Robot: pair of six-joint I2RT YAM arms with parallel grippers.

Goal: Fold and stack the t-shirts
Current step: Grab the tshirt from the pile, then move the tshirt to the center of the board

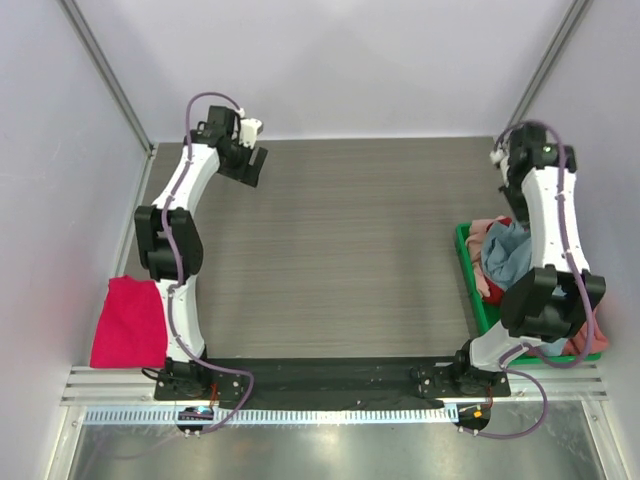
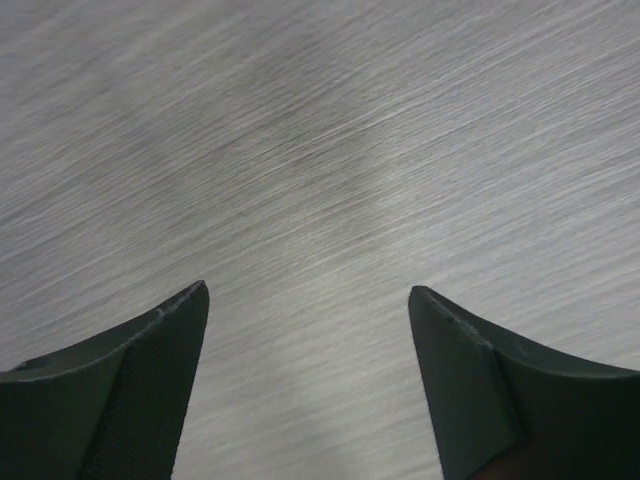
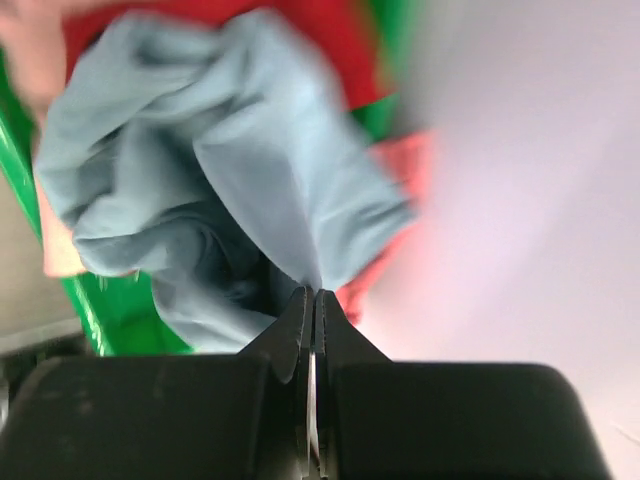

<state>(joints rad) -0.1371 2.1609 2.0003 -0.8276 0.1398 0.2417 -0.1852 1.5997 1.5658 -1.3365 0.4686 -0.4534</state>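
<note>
A crumpled grey-blue t-shirt lies on top of the pile in the green bin. My right gripper is shut on a fold of it. Under it show a red t-shirt and a salmon-pink t-shirt. From above, the grey-blue t-shirt sits in the bin at the right, and the right arm hides its own jaws. A folded magenta t-shirt lies flat at the table's left edge. My left gripper hangs open over bare table at the far left, holding nothing.
The grey woodgrain table is walled on the left, back and right by pale panels. The green bin stands against the right wall. The arms' bases sit on a black bar along the near edge.
</note>
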